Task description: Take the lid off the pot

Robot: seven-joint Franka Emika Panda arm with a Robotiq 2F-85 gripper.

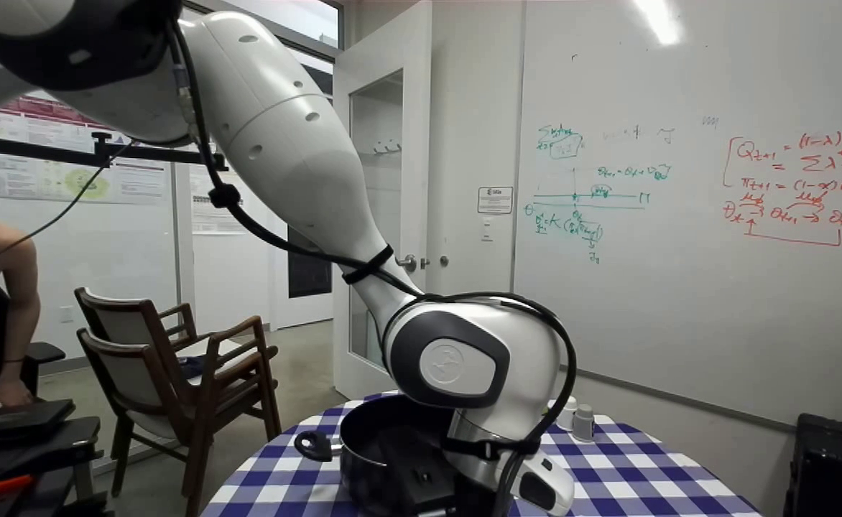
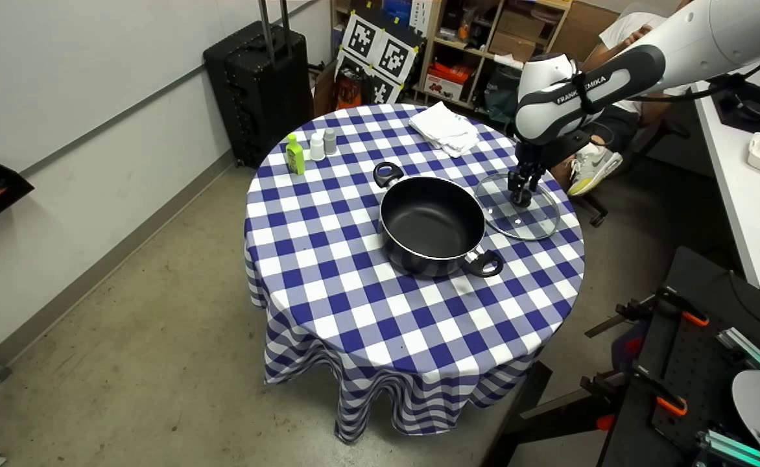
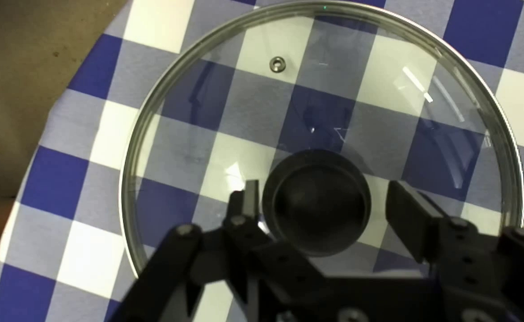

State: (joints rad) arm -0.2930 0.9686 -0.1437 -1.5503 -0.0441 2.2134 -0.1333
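Note:
The lid (image 2: 539, 220) is a clear glass disc with a thin metal rim, lying on the checkered cloth beside the pot. In the wrist view the lid (image 3: 262, 103) fills the middle, with its round black knob (image 3: 320, 210). My gripper (image 3: 322, 192) is open, with one finger on each side of the knob and a gap at the right finger. In an exterior view my gripper (image 2: 524, 185) is low over the lid. The pot (image 2: 432, 224) stands uncovered and looks empty inside. The pot (image 1: 363, 459) is partly behind my arm in an exterior view, where the lid is hidden.
A green bottle (image 2: 295, 155), a white shaker (image 2: 317, 147) and a grey shaker (image 2: 330, 141) stand near the table's edge. A folded white cloth (image 2: 445, 128) lies beyond the pot. The pot's black handle (image 2: 485, 263) sticks out near the lid. The round table's edge is close to the lid.

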